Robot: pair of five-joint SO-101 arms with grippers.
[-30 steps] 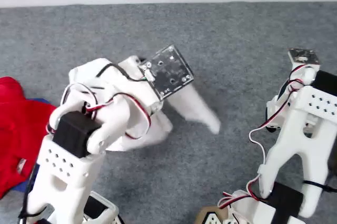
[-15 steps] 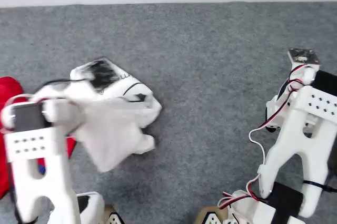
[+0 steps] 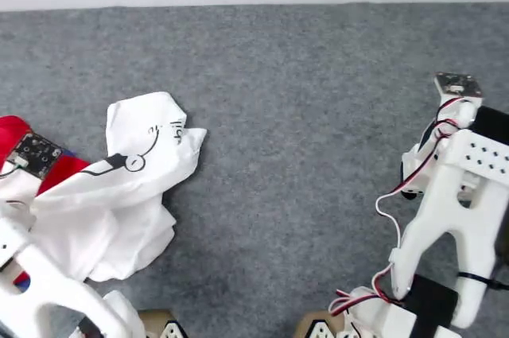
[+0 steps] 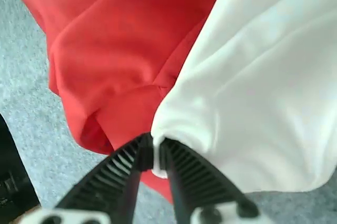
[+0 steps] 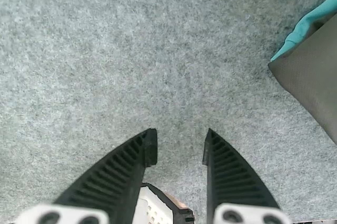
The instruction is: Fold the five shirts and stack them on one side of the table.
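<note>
Your left arm has swung way over to the left side of the desk in the last second, and it has dragged the white shirt along with it. A second ago that shirt was bunched up near the middle under the arm. Now it sits by the left edge, half spread out and rumpled, with its black line print facing up. Your right arm hasn't budged at all.

Left claw is pinched nearly closed on a folded edge of the white shirt. In the wrist view you can see the cloth squeezed between the two black fingers. Right under that pinch is the red shirt, and the white one overlaps it on one side. From above, the red shirt pokes out from under the white one at the far left edge of the desk, so the two are touching and partly stacked. Neither looks neatly folded.

Right claw hangs over bare grey desk with its fingers apart, holding nothing. Off to one side of it there's a bit of teal cloth tucked against a brown-grey flat thing. Can't tell what that thing is.
</note>
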